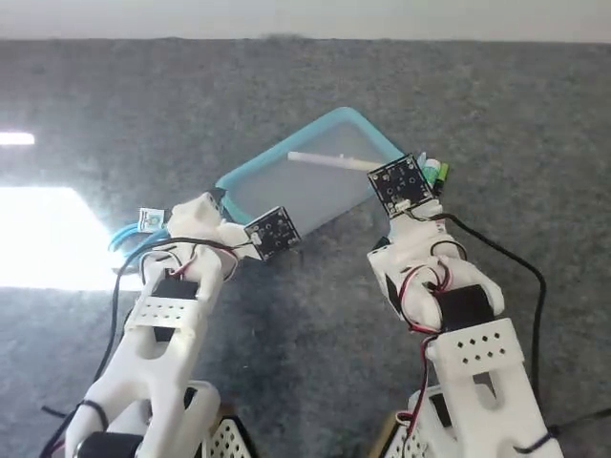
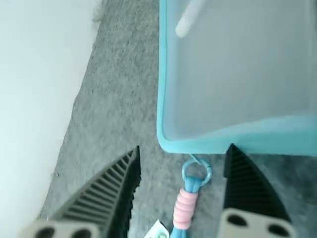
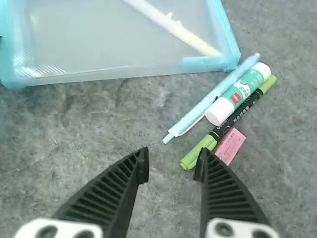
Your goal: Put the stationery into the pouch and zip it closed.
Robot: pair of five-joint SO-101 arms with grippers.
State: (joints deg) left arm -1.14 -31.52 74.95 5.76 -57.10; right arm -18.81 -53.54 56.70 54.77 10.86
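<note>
Right wrist view puts the loose stationery [image 3: 233, 99] just ahead of the right claw [image 3: 171, 166], whose jaws stand spread with nothing between them. The items are a pale blue plastic pen [image 3: 213, 99], a white glue stick with a green label [image 3: 237, 94], a slim green-and-black marker [image 3: 225, 128] and a small flat pink eraser [image 3: 229, 146] (it could as well be a tag). They lie side by side on the grey carpeted bench [image 3: 74, 139], with their long axes parallel to each other and slanted across the claw's line of approach. The marker's green end is just beside one jaw tip.

In the high view they sit at the far right end of the translucent pouch with the teal border [image 1: 305, 186], where a white pen [image 1: 329, 160] is already inside. The right arm is plainly the nearer one. The left claw [image 2: 183, 168], likewise spread and empty, hangs at the pouch's near left end, straddling the zip pull of pink beads on a blue ring [image 2: 188, 198]. By my judgement, the right claw must turn to close across a pen, not along it.
</note>
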